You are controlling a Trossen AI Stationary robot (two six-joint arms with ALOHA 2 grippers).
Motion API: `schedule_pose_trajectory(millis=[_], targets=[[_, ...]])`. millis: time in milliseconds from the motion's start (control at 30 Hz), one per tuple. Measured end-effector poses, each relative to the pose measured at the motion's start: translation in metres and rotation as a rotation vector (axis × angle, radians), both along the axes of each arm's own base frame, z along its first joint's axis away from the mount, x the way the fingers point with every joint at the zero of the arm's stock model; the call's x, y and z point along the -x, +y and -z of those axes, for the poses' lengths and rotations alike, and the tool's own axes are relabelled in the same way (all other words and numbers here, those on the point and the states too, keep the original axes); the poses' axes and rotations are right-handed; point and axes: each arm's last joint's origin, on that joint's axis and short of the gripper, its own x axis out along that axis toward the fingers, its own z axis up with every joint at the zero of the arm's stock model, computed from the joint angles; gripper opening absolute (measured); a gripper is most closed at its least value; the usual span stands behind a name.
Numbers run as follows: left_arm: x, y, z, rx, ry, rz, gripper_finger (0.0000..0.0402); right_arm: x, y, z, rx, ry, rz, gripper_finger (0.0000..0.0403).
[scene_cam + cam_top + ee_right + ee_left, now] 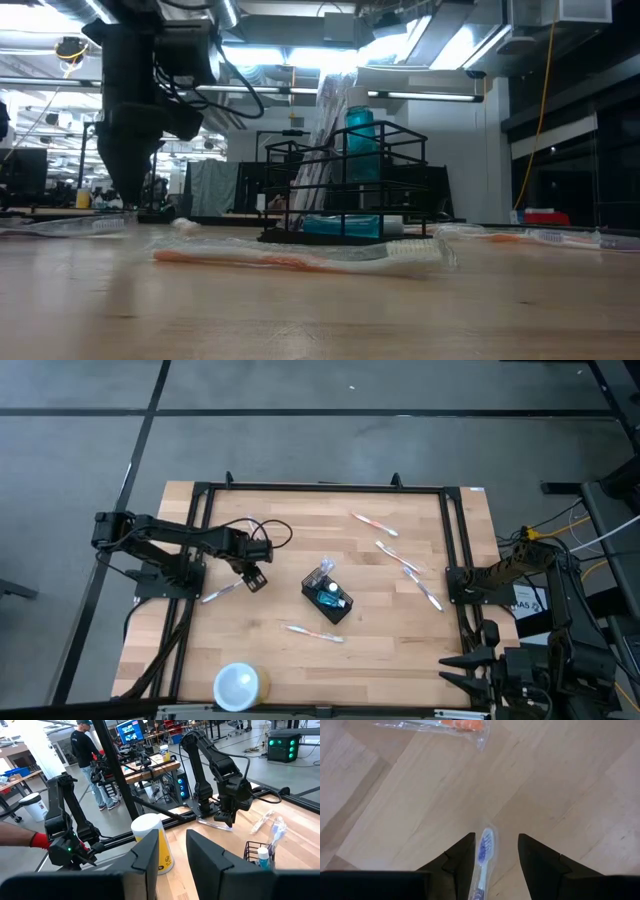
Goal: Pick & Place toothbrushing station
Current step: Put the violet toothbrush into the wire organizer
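The caddy (328,598) stands at the table's (400,650) middle and already holds some items. The left gripper (254,577) hovers over a wrapped brush (484,855), its fingers (462,862) spread on both sides and not yet pinching. Several brushes still lie loose. The right gripper (167,857) waits off the table's right edge, fingers slightly apart, empty.

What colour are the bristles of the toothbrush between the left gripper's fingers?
Blue and white, on the toothbrush; clearest in the left wrist view.

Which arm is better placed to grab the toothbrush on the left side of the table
Left. The left gripper hangs open right over the blue-bristled toothbrush, a finger on each side. The right gripper waits off the table's right edge.
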Motion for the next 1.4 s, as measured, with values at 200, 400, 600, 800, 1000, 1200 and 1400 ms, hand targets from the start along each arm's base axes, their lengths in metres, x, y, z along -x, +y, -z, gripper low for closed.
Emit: schedule_pose_trajectory(millis=[200, 400, 600, 800, 1000, 1200, 1400], targets=[[-0.004, -0.001, 0.009, 0.032, 0.032, 0.025, 0.0143, 0.0, 0.0, 0.0, 0.005, 0.0, 0.0, 0.01], [-0.013, 0.001, 0.023, 0.029, 0.059, 0.044, 0.0142, 0.0, 0.0, 0.0, -0.004, 0.007, -0.007, 0.01], [-0.02, 0.001, 0.038, 0.106, 0.086, 0.061, 0.0085, 0.0, 0.001, 0.0, -0.016, 0.014, -0.014, 0.01], [-0.024, 0.0, 0.036, 0.15, 0.035, 0.035, 0.0004, 0.0, 0.001, 0.0, -0.017, 0.013, -0.014, 0.01], [-0.033, 0.001, -0.002, 0.084, -0.167, -0.04, 0.0002, 0.0, 0.001, 0.0, -0.015, 0.013, -0.014, 0.01], [-0.043, -0.008, -0.065, -0.028, -0.566, -0.121, 0.0002, 0.0, 0.001, 0.0, -0.008, 0.006, -0.008, 0.01], [-0.044, -0.025, -0.104, -0.155, -0.839, -0.203, 0.0001, 0.0, 0.0, -0.001, 0.013, 0.0, -0.003, 0.01]])
